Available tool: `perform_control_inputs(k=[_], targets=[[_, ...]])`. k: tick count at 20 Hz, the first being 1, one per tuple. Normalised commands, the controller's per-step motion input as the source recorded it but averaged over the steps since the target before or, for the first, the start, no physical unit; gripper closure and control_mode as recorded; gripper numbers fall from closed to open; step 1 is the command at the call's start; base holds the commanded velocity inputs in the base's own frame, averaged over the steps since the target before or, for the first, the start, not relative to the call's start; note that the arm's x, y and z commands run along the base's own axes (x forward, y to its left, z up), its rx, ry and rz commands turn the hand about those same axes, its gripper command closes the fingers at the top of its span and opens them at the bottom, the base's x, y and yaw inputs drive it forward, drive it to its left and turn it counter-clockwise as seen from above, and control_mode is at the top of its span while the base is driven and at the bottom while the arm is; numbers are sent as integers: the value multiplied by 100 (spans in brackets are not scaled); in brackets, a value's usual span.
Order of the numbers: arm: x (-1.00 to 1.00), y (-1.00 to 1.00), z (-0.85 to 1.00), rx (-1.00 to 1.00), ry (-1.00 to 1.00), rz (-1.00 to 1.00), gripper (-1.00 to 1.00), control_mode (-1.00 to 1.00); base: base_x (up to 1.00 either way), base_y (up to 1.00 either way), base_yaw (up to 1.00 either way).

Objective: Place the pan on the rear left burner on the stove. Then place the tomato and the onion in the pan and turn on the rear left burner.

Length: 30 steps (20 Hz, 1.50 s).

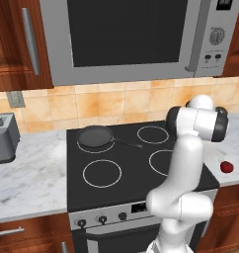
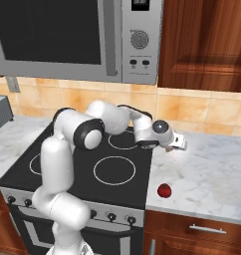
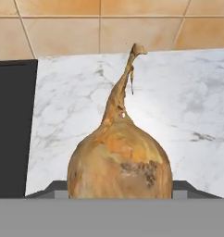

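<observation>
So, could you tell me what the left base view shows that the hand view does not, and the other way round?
Left base view: the pan sitting on the rear left burner, the tomato on the counter to the right of the stove, and a toaster. Hand view: the onion, close up between the gripper fingers. Shared: black cooktop glass, marble counter and tan wall tiles.
</observation>
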Motion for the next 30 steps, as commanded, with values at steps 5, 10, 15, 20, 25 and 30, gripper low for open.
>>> perform_control_inputs(k=[5, 10, 15, 20, 25, 30], targets=[[-6, 52, 45, 0, -6, 0, 100, -100, 0, 0, 0], [-3, 58, 57, 0, -4, 0, 100, -100, 0, 0, 0], [0, 61, 63, 0, -2, 3, 100, -100, 0, 0, 0], [0, 60, 52, 0, 0, 4, 100, -100, 0, 0, 0], [0, 66, 45, 0, 0, 5, 100, -100, 0, 0, 0], [0, 72, 38, 1, 3, 10, 100, -100, 0, 0, 0]])
